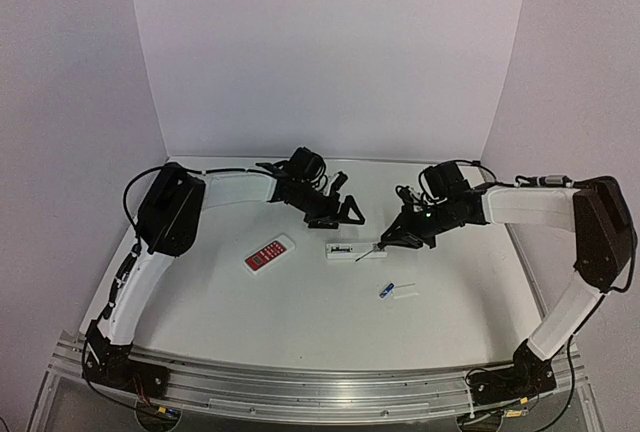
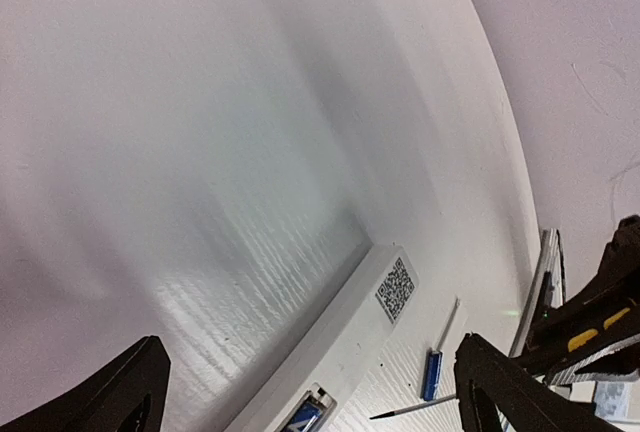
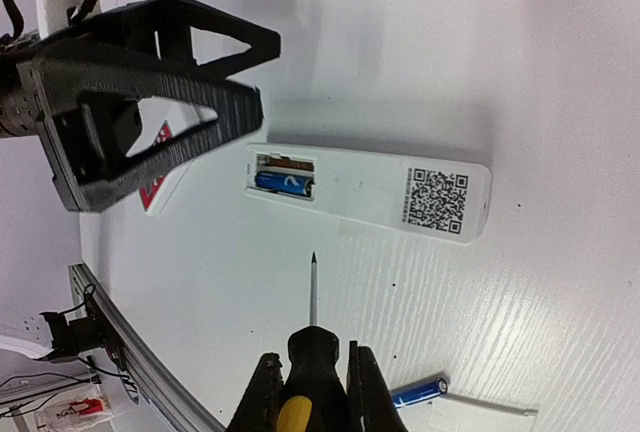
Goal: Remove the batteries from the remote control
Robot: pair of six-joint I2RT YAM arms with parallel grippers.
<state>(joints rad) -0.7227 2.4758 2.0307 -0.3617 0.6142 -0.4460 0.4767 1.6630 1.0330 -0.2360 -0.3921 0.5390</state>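
The white remote control (image 1: 350, 251) lies back up with a QR label, its battery bay uncovered. One blue battery (image 3: 285, 182) sits in the bay next to an empty slot. A second battery (image 1: 385, 291) (image 3: 418, 391) lies loose on the table nearer the front, beside the flat white cover (image 1: 405, 294). My right gripper (image 3: 312, 362) is shut on a black and yellow screwdriver (image 3: 313, 297). The screwdriver's tip hangs just short of the remote's near side. My left gripper (image 1: 335, 214) hovers open just behind the remote (image 2: 350, 337), with nothing between its fingers (image 2: 130, 392).
A shorter red-faced remote (image 1: 269, 254) lies left of the white one. White walls close off the back and both sides of the table. The metal rail (image 1: 320, 392) with both arm bases runs along the front edge.
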